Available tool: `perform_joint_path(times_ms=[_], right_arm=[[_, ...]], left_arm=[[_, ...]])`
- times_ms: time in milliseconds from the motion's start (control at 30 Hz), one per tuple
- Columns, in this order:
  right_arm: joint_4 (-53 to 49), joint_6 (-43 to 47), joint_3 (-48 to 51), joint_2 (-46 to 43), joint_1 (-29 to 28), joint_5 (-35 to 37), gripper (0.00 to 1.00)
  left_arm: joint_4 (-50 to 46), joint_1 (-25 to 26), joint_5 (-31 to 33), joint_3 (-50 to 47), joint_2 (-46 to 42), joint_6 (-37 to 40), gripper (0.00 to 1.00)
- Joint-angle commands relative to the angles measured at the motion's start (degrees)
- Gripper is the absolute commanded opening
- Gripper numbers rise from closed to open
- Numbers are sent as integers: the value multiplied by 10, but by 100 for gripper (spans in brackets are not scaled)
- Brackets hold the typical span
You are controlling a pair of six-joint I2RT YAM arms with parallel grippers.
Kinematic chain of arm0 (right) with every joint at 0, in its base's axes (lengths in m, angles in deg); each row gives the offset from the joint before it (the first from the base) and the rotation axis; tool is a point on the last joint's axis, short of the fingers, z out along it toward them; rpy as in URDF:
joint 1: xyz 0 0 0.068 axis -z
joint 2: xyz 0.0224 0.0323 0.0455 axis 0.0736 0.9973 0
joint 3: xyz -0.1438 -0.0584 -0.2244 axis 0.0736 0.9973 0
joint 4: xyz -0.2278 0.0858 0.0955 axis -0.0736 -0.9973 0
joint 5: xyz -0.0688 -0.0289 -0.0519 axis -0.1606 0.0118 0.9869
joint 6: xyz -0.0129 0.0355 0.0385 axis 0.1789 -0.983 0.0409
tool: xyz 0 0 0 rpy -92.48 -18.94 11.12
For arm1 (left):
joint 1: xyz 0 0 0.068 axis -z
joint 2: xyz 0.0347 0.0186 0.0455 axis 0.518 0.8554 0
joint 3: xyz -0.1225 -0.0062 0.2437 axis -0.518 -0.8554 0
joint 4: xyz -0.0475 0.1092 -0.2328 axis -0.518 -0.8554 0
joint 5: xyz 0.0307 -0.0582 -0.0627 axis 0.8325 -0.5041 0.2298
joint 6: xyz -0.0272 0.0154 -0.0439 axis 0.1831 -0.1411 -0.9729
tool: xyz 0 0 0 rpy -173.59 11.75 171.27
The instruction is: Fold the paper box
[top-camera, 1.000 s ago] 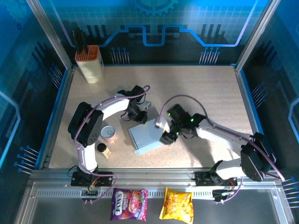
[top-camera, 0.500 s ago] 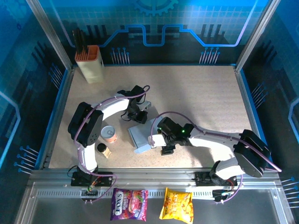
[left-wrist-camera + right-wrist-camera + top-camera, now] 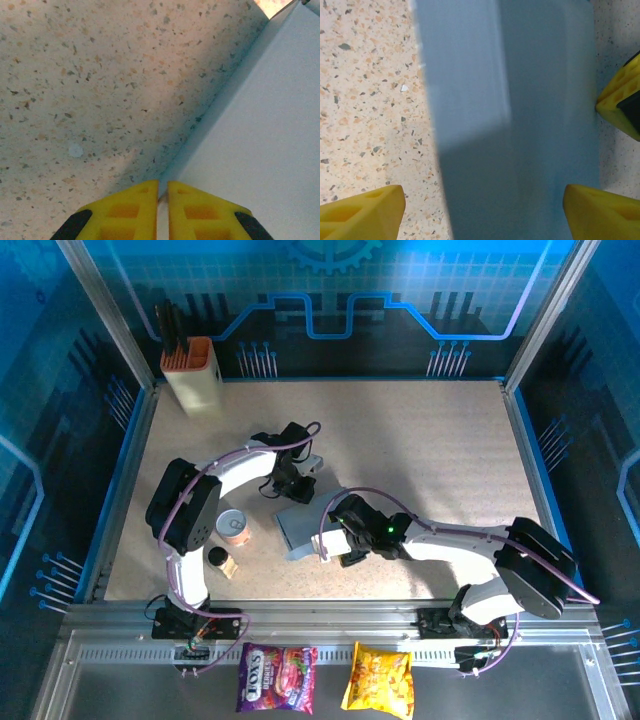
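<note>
The paper box (image 3: 299,529) lies in the middle of the table as a pale grey, partly folded sheet. My left gripper (image 3: 294,490) is at its far end, its yellow fingers shut on a thin edge of the cardboard (image 3: 163,192); the box's flat face (image 3: 260,125) runs off to the right. My right gripper (image 3: 333,543) hovers over the box's near right part. Its fingers stand wide open on either side of the box panel (image 3: 520,125), gripper (image 3: 482,212), and do not touch it. A yellow finger (image 3: 622,100) of the other gripper shows at the right edge.
A tall cream holder with an orange top (image 3: 192,375) stands at the back left. A small can (image 3: 234,527) and a dark-topped small object (image 3: 220,560) sit left of the box. Two snack bags (image 3: 276,677) (image 3: 378,677) lie on the front rail.
My right gripper has swung left and nearer, down over the box's near end, and opened wide. The left gripper kept its place and closed a little more on the box edge.
</note>
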Motion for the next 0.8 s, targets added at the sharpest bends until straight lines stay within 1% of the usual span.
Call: perform_joint_path(times_ms=[0, 67, 233, 300, 667, 767], right_arm=[[42, 36, 14, -1, -7, 7, 82], [61, 43, 20, 0, -7, 15, 81], [120, 61, 29, -7, -9, 37, 71], [137, 71, 30, -8, -8, 36, 69], [151, 103, 11, 12, 8, 16, 54], [145, 108, 4, 15, 13, 15, 51]], left_arm=[[-26, -1, 26, -2, 32, -9, 13], [-27, 0, 26, -1, 33, -10, 13], [-31, 0, 28, 3, 33, -8, 13], [-31, 0, 26, 6, 33, -9, 13], [-34, 0, 20, 16, 34, -3, 13], [-34, 0, 16, 16, 32, 0, 13]])
